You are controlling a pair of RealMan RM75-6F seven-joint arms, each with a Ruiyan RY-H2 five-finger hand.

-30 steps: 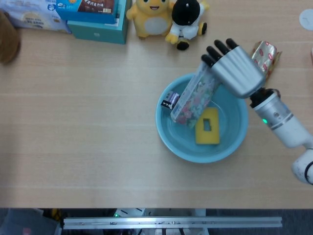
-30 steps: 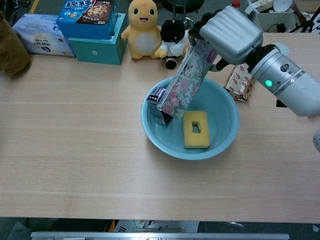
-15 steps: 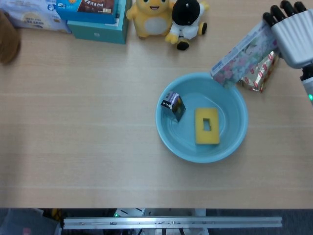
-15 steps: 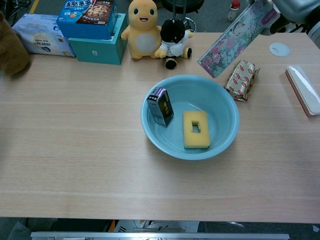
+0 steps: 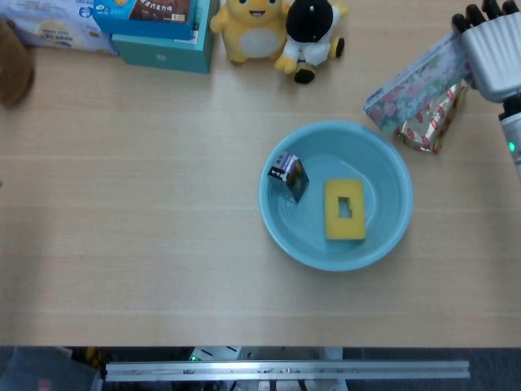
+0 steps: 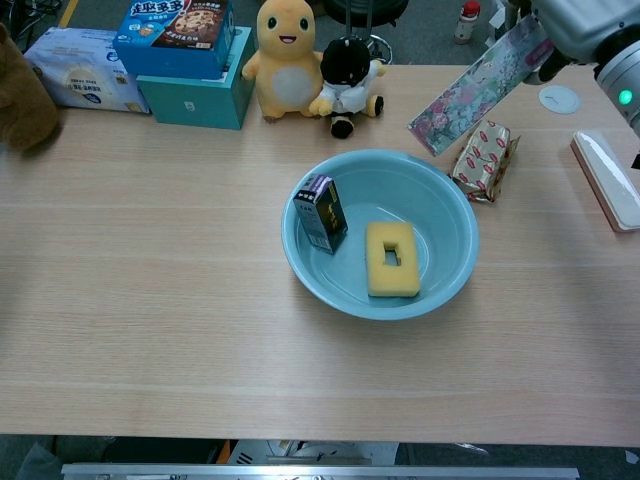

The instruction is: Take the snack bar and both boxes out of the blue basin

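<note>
My right hand (image 5: 493,47) (image 6: 577,22) grips the floral box (image 5: 415,83) (image 6: 478,86) by its far end and holds it tilted in the air, beyond the far right rim of the blue basin (image 5: 394,226) (image 6: 440,290). The box hangs above the red-and-gold snack bar (image 5: 433,124) (image 6: 484,160), which lies on the table just right of the basin. A small dark box (image 5: 289,174) (image 6: 321,212) stands inside the basin at its left. A yellow sponge (image 5: 344,209) (image 6: 391,259) lies flat in the middle of the basin. No view shows my left hand.
Two plush toys (image 5: 277,28) (image 6: 305,60) and stacked boxes (image 5: 155,28) (image 6: 180,60) line the far edge. A brown plush (image 6: 22,100) sits at far left. A white-pink flat case (image 6: 607,178) and a white disc (image 6: 558,98) lie at the right.
My right hand lifted the floral box out of the basin and carried it up and to the right, over the snack bar. In the last half second it moved slightly further right.
</note>
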